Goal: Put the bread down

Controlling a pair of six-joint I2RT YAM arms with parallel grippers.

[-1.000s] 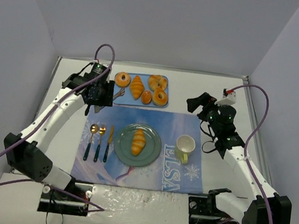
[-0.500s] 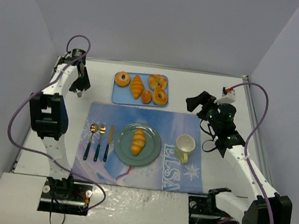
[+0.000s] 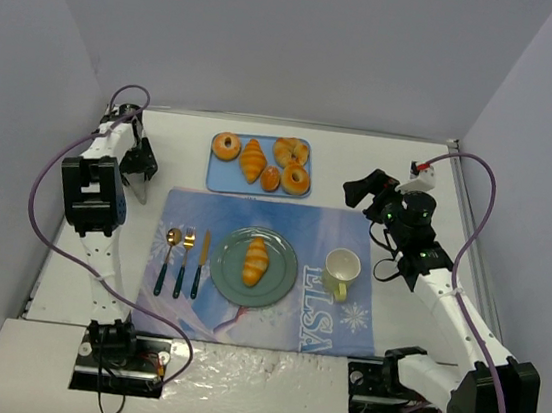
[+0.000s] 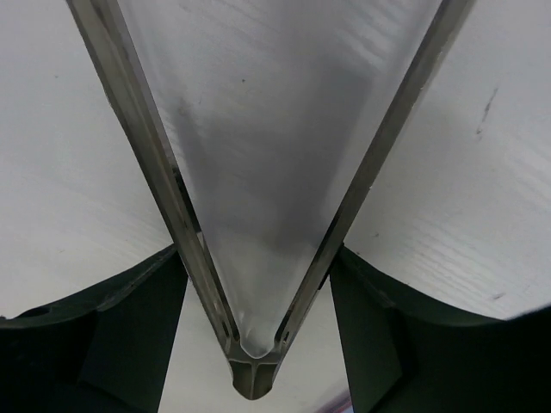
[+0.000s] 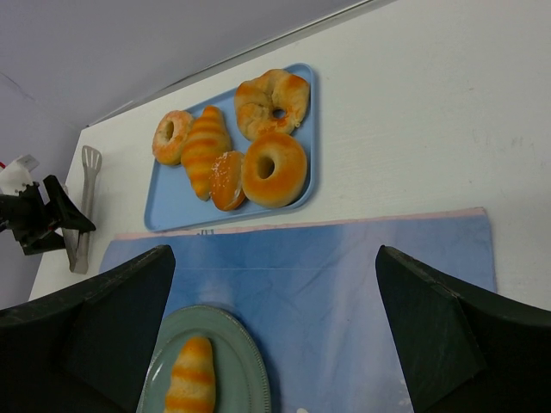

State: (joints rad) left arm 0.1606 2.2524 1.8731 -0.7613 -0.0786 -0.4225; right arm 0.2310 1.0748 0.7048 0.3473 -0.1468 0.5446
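The bread is a small golden roll with browner bands. It lies lengthwise in the middle of the green plate on the blue mat, and it shows in the right wrist view on the plate. My left gripper is at the far left of the table, away from the plate. Its fingers press on both arms of metal tongs near the hinge. My right gripper is open and empty, above the table right of the tray, and its view looks down on the mat.
A blue tray at the back holds ring doughnuts, a larger croissant and a small bun. A yellow mug stands right of the plate. A spoon, fork and knife lie left of it. White walls close in on three sides.
My left arm has swung from beside the tray to the far left of the table, carrying the tongs, and folded back. The bread, the plate and my right arm have not moved.
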